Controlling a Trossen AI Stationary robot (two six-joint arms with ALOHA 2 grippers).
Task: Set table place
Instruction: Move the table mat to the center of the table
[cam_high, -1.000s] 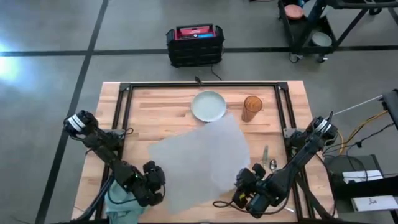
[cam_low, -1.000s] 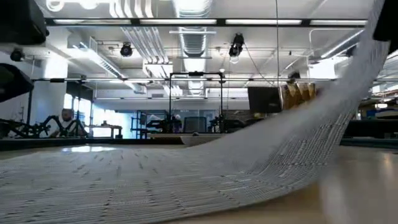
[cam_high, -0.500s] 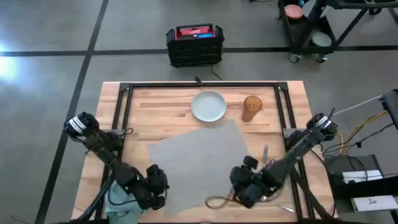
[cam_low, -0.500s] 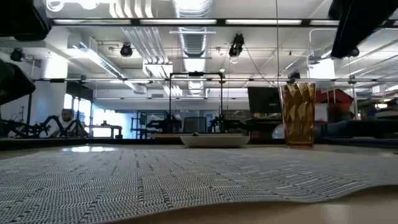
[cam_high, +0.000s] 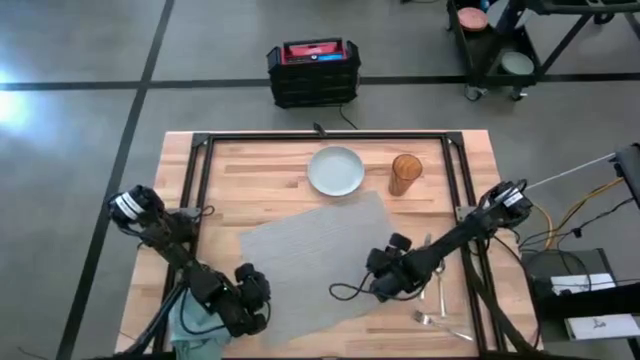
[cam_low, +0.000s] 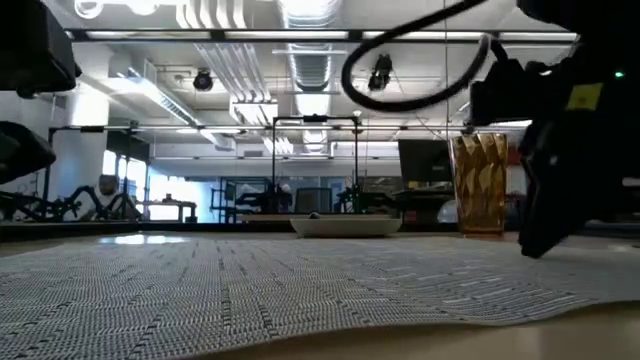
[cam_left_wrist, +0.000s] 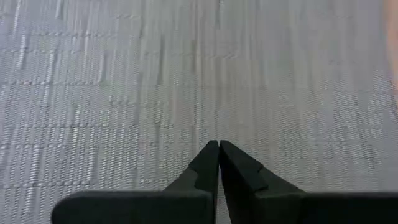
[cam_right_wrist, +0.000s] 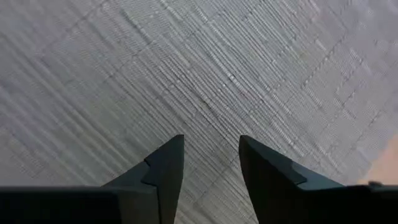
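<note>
Two grippers over the woven grey placemat (cam_high: 315, 258): left (cam_left_wrist: 219, 149) pinched together, right (cam_right_wrist: 211, 155) parted.

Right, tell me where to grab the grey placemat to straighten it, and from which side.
Probably the corner nearest the right gripper, approached from the table's front edge. The placemat lies flat and skewed, so only an edge or corner gives the fingers something to pinch; its near edge looks slightly lifted in the low view. The left gripper sits at the opposite front corner.
</note>
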